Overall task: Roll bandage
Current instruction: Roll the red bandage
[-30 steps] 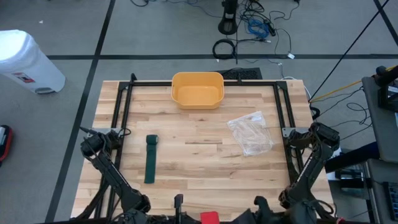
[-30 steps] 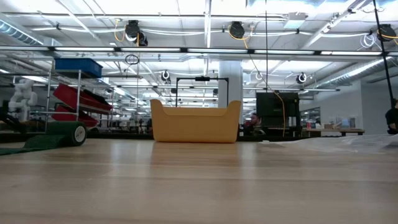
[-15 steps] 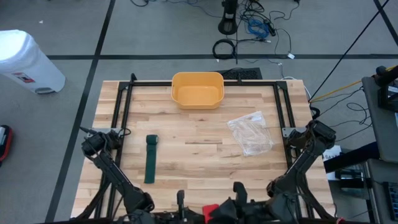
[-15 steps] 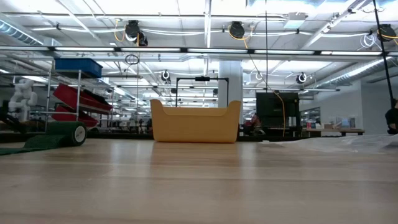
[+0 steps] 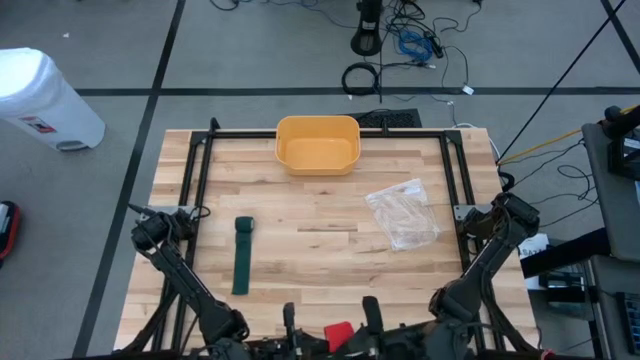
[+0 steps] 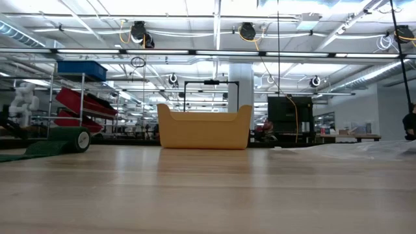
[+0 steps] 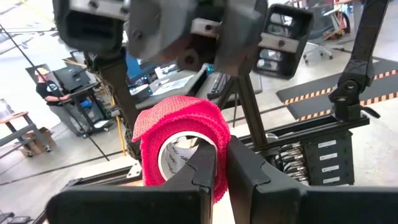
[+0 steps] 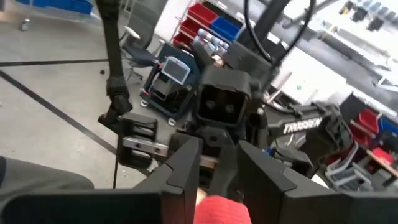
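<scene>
Now, from my remote seat, I see a dark green bandage strip (image 5: 242, 255) lying flat on the left of the wooden counter (image 5: 320, 262). At the near edge, my left claw (image 7: 222, 163) is clamped on a red roll of bandage (image 7: 180, 138); my right claw (image 8: 217, 163) is just above it, not touching.

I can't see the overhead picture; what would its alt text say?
A wooden table seen from straight above holds a dark green bandage strip on the left, a yellow tub at the far edge and a clear plastic bag on the right. Both dark arms fold in at the near edge around a red bandage roll.
</scene>
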Robot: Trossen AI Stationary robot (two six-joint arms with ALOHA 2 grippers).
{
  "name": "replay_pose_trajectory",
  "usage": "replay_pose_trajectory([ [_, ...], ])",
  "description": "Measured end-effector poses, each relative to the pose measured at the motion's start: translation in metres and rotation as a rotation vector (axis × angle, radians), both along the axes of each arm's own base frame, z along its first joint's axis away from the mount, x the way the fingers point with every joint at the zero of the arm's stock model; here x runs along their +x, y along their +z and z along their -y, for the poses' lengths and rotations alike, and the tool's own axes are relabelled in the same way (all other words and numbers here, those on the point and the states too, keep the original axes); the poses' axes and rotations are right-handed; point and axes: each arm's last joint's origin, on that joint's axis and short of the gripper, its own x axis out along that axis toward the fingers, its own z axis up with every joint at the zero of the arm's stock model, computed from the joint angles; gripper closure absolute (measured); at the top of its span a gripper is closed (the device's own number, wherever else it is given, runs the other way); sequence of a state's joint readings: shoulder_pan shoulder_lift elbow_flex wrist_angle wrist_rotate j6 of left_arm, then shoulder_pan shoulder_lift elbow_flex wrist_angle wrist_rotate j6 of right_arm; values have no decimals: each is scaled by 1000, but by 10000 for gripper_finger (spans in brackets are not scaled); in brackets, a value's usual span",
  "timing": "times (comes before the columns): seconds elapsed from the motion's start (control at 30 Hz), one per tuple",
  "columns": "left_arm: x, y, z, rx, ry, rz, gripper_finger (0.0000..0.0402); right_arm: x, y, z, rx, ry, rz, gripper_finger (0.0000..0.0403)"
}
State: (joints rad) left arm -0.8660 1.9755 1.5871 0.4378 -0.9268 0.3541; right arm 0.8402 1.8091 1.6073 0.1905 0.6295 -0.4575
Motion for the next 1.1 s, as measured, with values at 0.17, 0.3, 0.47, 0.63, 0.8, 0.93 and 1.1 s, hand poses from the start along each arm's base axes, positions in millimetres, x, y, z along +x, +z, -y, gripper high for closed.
replay_pose_trajectory([
  [0.17,0,0,0,-1,0,0,375,10,-4,10,40,-35,-45,309],
  [0.3,0,0,0,0,2,-1,375,16,-7,17,58,-54,-74,309],
  [0.47,-2,-1,2,10,-13,-5,375,19,-9,21,70,-66,-95,309],
  [0.63,-5,-1,5,51,-28,-5,375,19,-10,21,72,-66,-102,309],
  [0.8,-6,-1,6,63,-35,-7,375,19,-10,20,77,-69,-104,309],
  [0.93,-6,-3,6,123,-35,-22,375,12,-6,20,90,-68,-110,310],
  [1.1,-10,-5,9,213,-32,-41,375,-2,2,16,106,-44,-115,310],
])
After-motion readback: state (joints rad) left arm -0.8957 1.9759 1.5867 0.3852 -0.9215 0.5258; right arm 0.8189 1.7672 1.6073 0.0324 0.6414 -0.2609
